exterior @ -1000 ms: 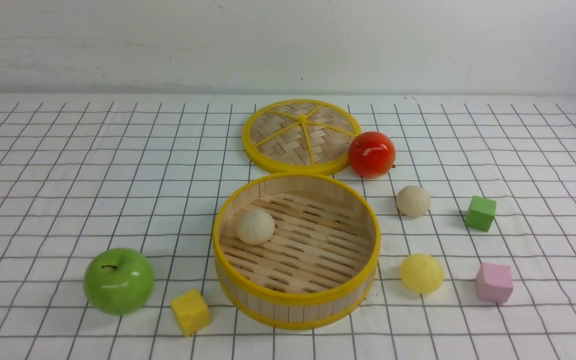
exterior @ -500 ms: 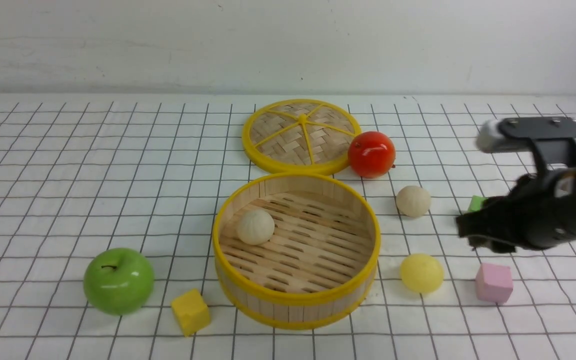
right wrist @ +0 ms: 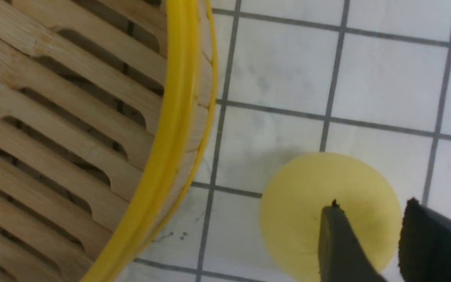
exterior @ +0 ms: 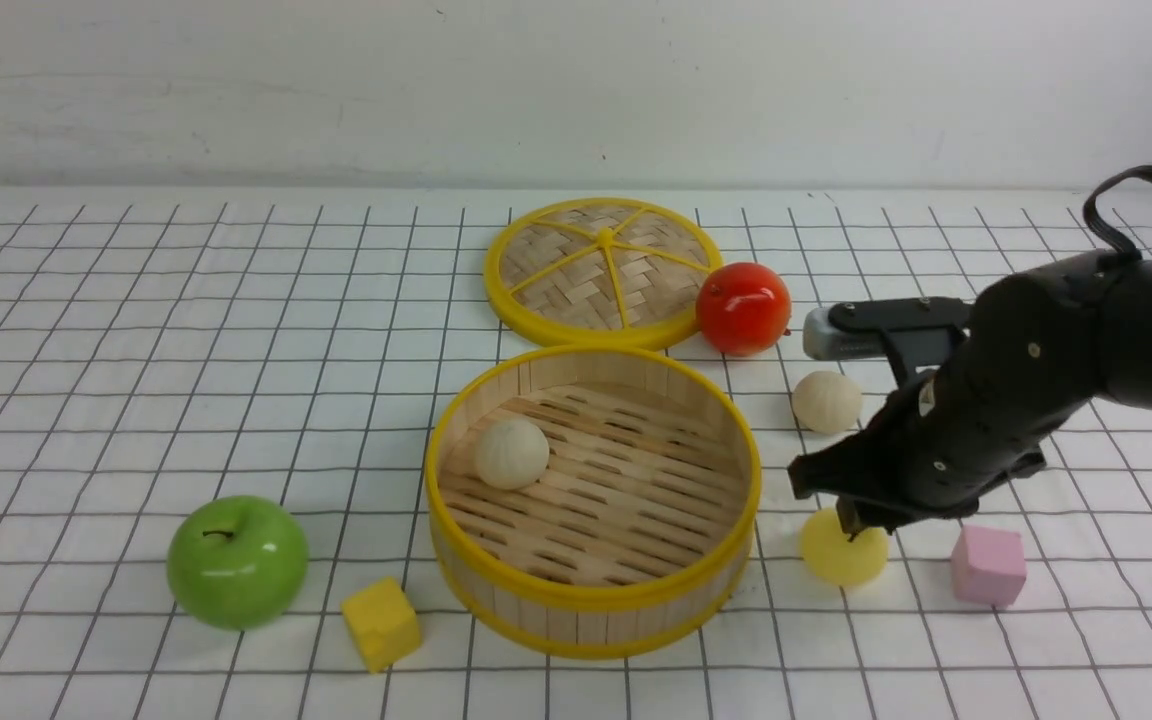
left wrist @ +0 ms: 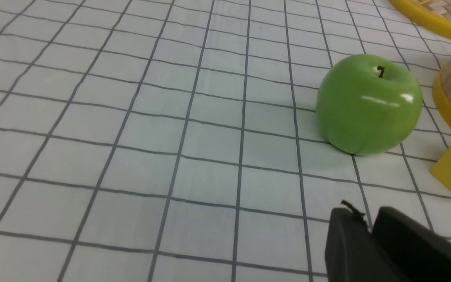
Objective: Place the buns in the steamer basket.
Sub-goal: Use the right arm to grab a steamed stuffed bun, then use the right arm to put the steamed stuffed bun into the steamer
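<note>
Right gripper point(exterior: 851, 520) directly above the yellow bun point(exterior: 844, 553), tips at its crown; fingers point(right wrist: 337, 243) a narrow gap apart, holding nothing. Bun sits dome up on the cloth, just right of the basket point(exterior: 591, 598); round, no long axis. One white bun point(exterior: 511, 453) inside the basket, left side. Another white bun point(exterior: 826, 402) farther off, right. Left gripper point(left wrist: 370, 235) slightly open, near the apple point(left wrist: 369, 104).

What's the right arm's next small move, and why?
Probably lower a little and close on the pale yellow bun. The right pincer hangs just over that bun's top with only a narrow gap between its fingers, but enough to pinch the bun's top. The bun sits on the cloth beside the steamer basket, which holds only one cream-white bun.
</note>
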